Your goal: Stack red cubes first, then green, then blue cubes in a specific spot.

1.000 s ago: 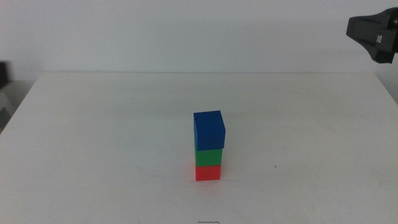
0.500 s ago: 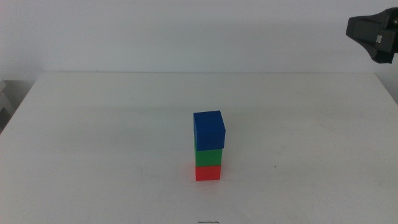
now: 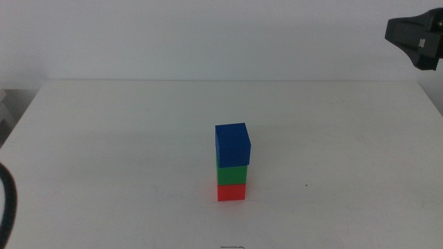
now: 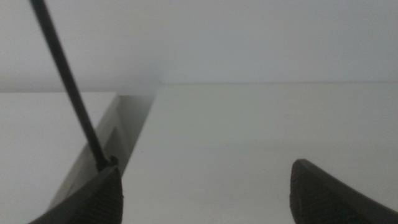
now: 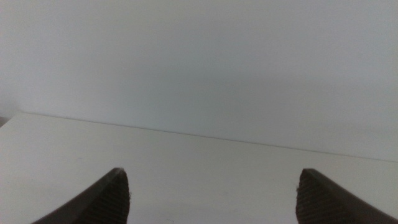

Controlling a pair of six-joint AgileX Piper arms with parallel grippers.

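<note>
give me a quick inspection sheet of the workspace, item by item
surface: white table, bare apart from the stack
job's things: blue cube on green cube on red cube, one upright stack
clutter: nothing seen
grippers: left gripper and right gripper both open, empty, away from the stack
cables: dark cable at the table's left edge
surroundings: plain pale wall; dark device at upper right

Change noted, middle view: a dark curved cable now shows at the lower left edge of the picture, beside the white table; neither earlier picture had it there. The dark shape seen at the left edge a second ago, level with the table's far corner, is gone.
</note>
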